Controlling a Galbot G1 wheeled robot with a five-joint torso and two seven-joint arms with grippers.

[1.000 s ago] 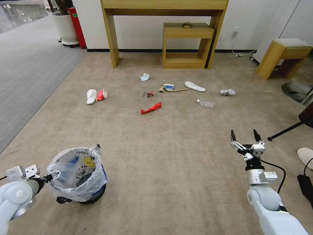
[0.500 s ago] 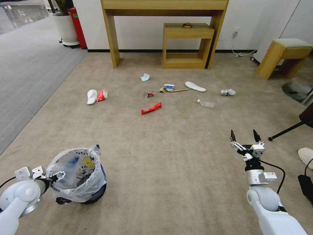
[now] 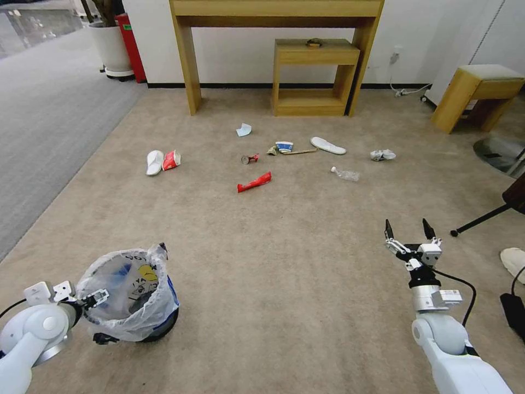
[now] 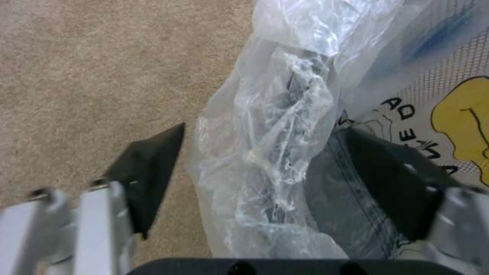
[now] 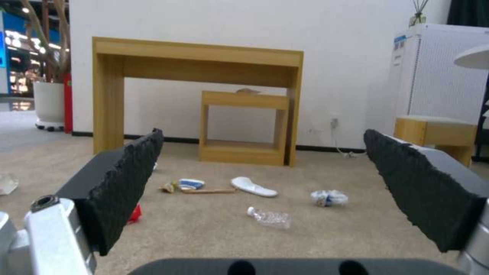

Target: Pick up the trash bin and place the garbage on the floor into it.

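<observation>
I keep the left gripper [image 4: 265, 168] spread, straddling the trash bin [image 3: 131, 298] rim squarely, then clamp; right gripper [image 3: 405, 232] idles agape.

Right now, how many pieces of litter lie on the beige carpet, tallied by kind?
White slippers: 2
Red wrappers: 2
Crushed can: 1
Paper cup: 1
Tissue: 1
Wooden stick: 1
Clear bottle: 1
White wad: 1
Beige wrapper: 1
Total: 11

Left gripper [image 3: 97, 299] at the trash bin [image 3: 129, 295] rim; garbage [image 3: 254, 182] lies beyond.
</observation>
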